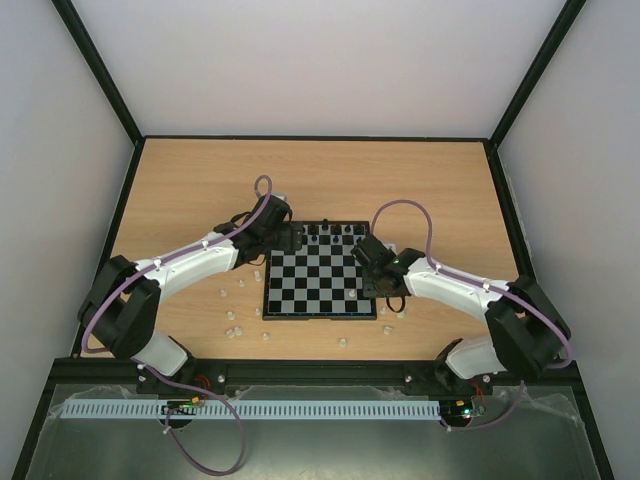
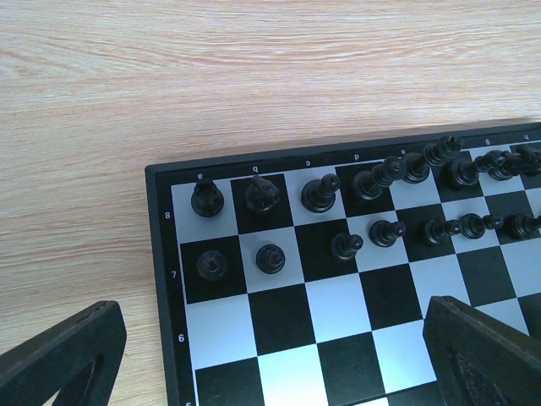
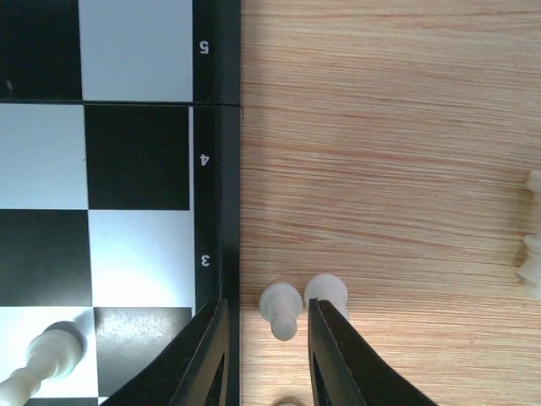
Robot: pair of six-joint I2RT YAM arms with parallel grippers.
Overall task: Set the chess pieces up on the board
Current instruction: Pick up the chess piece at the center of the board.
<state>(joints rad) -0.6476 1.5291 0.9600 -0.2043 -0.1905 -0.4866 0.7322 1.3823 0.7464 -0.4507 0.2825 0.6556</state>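
Observation:
The board (image 1: 320, 300) lies in the middle of the table. Black chess pieces (image 1: 335, 232) stand in its two far rows; the left wrist view shows them (image 2: 372, 182) on rows 8 and 7. My left gripper (image 1: 291, 238) hovers over the board's far left corner, wide open and empty (image 2: 270, 364). My right gripper (image 1: 379, 287) is at the board's right edge (image 3: 215, 211), low over the table. It is open (image 3: 267, 326), with a standing cream-white pawn (image 3: 281, 309) between its fingers. A second white piece (image 3: 326, 291) stands just behind the right finger (image 3: 338, 359).
Several loose white pieces lie on the wood left of the board (image 1: 232, 318) and near its front right corner (image 1: 386, 330). One white piece (image 3: 42, 359) is on the board near my right gripper. More white pieces (image 3: 532, 249) lie at the right.

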